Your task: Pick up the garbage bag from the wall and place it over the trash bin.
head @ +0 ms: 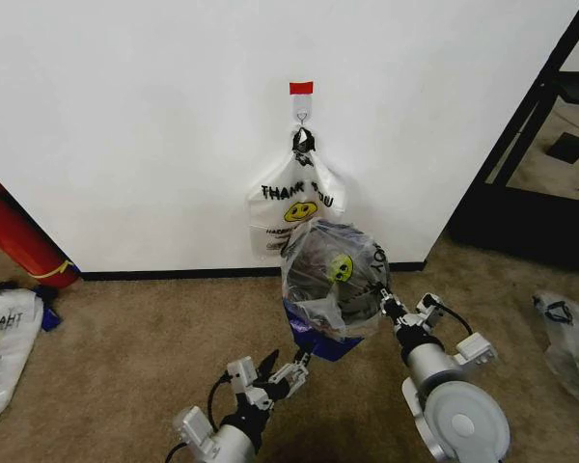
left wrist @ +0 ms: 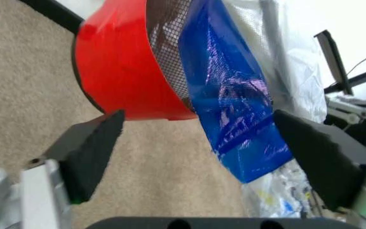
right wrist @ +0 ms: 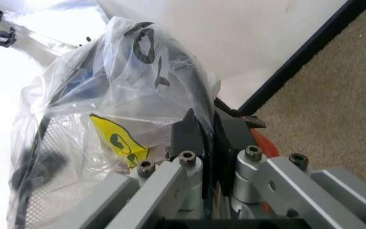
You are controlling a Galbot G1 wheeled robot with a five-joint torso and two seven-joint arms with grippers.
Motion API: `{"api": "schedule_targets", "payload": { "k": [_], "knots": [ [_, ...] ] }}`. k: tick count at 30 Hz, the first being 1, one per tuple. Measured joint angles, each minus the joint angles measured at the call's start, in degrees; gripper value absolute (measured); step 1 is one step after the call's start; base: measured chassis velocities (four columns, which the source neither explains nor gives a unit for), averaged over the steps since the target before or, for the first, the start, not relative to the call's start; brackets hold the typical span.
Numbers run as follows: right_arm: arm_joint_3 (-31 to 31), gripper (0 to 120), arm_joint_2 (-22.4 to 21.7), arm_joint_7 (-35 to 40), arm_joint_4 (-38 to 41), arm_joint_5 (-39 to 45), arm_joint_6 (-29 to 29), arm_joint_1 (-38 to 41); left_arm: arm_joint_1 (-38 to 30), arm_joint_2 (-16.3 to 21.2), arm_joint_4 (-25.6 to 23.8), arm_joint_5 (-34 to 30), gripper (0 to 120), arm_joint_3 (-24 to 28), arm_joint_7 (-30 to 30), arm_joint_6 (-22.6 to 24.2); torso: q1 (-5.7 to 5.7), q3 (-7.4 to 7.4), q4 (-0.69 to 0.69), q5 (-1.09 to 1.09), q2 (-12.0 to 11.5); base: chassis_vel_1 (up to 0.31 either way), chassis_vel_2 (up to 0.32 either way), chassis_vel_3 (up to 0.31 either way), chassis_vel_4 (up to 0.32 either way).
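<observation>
Nubby tan carpet [head: 125,328]; crinkly translucent garbage bag [head: 330,280] cloaks round mesh trash bin [left wrist: 170,57].

Bin at frame centre, below the hook on the wall

In the head view the garbage bag [head: 333,280] lies over the trash bin [head: 320,340] at centre; a second printed bag [head: 291,207] hangs behind it on the wall [head: 125,125]. The left gripper [head: 286,371] sits lower left, the right gripper [head: 388,304] lower right.

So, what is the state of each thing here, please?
Garbage bag: draped over the bin, blue piece hanging.
Trash bin: upright on carpet, covered by the bag.
Left gripper: open, beside the blue piece.
Right gripper: shut on the bag.
Second printed bag: hanging on the wall hook.
</observation>
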Motion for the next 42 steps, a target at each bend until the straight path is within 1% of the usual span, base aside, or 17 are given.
{"api": "schedule_targets", "payload": {
  "k": [2,3,4,9,10,11,14,16,18,19,23,24,25,29,35,38,42],
  "knots": [
    [-0.2,1,0.2,-0.3,0.0,-0.6,-0.1,-0.3,-0.3,-0.3,0.0,-1.8,79,0.0,-0.1,0.3,0.0,0.0,0.0,0.01,0.0,0.0,0.0,0.0,0.0],
    [-0.2,1,0.2,-0.3,0.0,-0.6,-0.1,-0.3,-0.3,-0.3,0.0,-1.8,79,0.0,-0.1,0.3,0.0,0.0,0.0,0.01,0.0,0.0,0.0,0.0,0.0],
    [-0.3,1,0.2,-0.4,0.0,-0.9,-0.1,-0.4,-0.4,-0.4,0.0,-2.2,76,0.0,-0.1,0.5,0.0,0.0,0.0,0.0,0.0,0.0,0.0,0.0,0.0],
    [-0.5,1,0.7,-0.5,-0.1,-1.0,-0.4,-0.4,-0.8,-0.7,0.4,-2.6,53,0.0,-0.7,0.6,0.01,0.0,0.0,0.0,0.0,0.0,0.0,0.0,0.0],
    [-0.5,1,0.8,-0.5,-0.1,-1.0,-0.4,-0.4,-0.9,-0.7,0.4,-2.6,50,0.0,-1.0,0.6,0.01,0.0,0.0,0.0,0.0,0.0,0.0,0.0,0.0],
    [-0.5,1,0.8,-0.5,-0.1,-1.0,-0.4,-0.4,-0.9,-0.7,0.4,-2.6,50,0.0,-1.0,0.6,0.01,0.0,0.0,0.0,0.0,0.0,0.0,0.0,0.0],
    [-0.5,1,1.0,-0.4,0.0,-0.9,-0.4,-0.4,-1.0,-0.7,0.6,-2.8,39,-0.2,-1.4,0.5,0.01,0.0,0.0,0.0,0.0,0.0,0.0,0.0,0.0],
    [-0.4,1,1.2,-0.4,0.0,-0.9,-0.4,-0.7,-1.0,-0.7,0.8,-2.9,29,-0.3,-1.5,0.5,0.01,0.0,0.0,0.0,0.0,0.0,0.0,0.0,0.0],
    [-0.4,1,1.3,-0.4,0.0,-0.9,-0.4,-0.8,-1.1,-0.8,1.1,-3.1,22,-0.3,-1.6,0.5,0.0,0.0,0.0,0.0,0.0,0.0,0.0,0.0,0.0],
    [-0.4,1,1.3,-0.4,0.0,-0.9,-0.4,-0.8,-1.1,-0.8,1.1,-3.1,22,-0.3,-1.6,0.5,0.0,0.0,0.0,0.0,0.0,0.0,0.0,0.0,0.0],
    [-0.6,1,1.8,-0.4,0.5,-0.7,-0.4,-1.1,-1.4,-1.3,1.7,-3.3,3,-0.3,-1.9,0.6,0.01,0.0,0.0,0.0,0.0,0.0,0.0,0.0,0.0],
    [-0.6,1,1.9,-0.4,0.5,-0.7,-0.4,-1.2,-1.4,-1.3,1.7,-3.3,3,-0.3,-1.9,0.6,0.0,0.0,0.0,0.0,0.0,0.0,0.0,0.0,0.0],
    [-0.7,1,2.1,-0.4,0.6,-0.7,-0.4,-1.3,-1.5,-1.6,1.8,-3.3,0,-0.3,-2.2,0.6,0.01,0.0,0.0,0.0,0.0,0.0,0.0,0.0,0.0],
    [-0.7,1,2.3,-0.4,0.6,-0.7,-0.4,-1.6,-1.4,-1.8,1.8,-3.1,0,-0.4,-2.5,0.5,0.0,0.0,0.0,0.0,0.0,0.0,0.0,0.0,0.0],
    [-0.7,1,2.5,-0.4,1.4,-0.4,-0.4,-2.0,-1.5,-2.1,3.3,0.2,0,-0.3,-3.6,-0.3,0.01,0.0,0.0,0.0,0.0,0.0,0.0,0.0,0.0],
    [-0.8,1,2.7,-0.2,2.9,0.0,-0.4,-2.6,-2.7,-3.2,5.7,2.8,0,0.6,-4.6,-0.9,0.0,0.0,0.01,0.0,0.0,0.0,0.0,0.0,0.0],
    [-0.9,1,2.7,-0.1,3.8,0.1,-0.6,-3.3,-4.8,-4.5,7.6,4.2,0,1.3,-5.4,-1.2,0.0,0.0,0.0,0.0,0.0,0.0,0.0,0.0,0.0]
  ]
}}
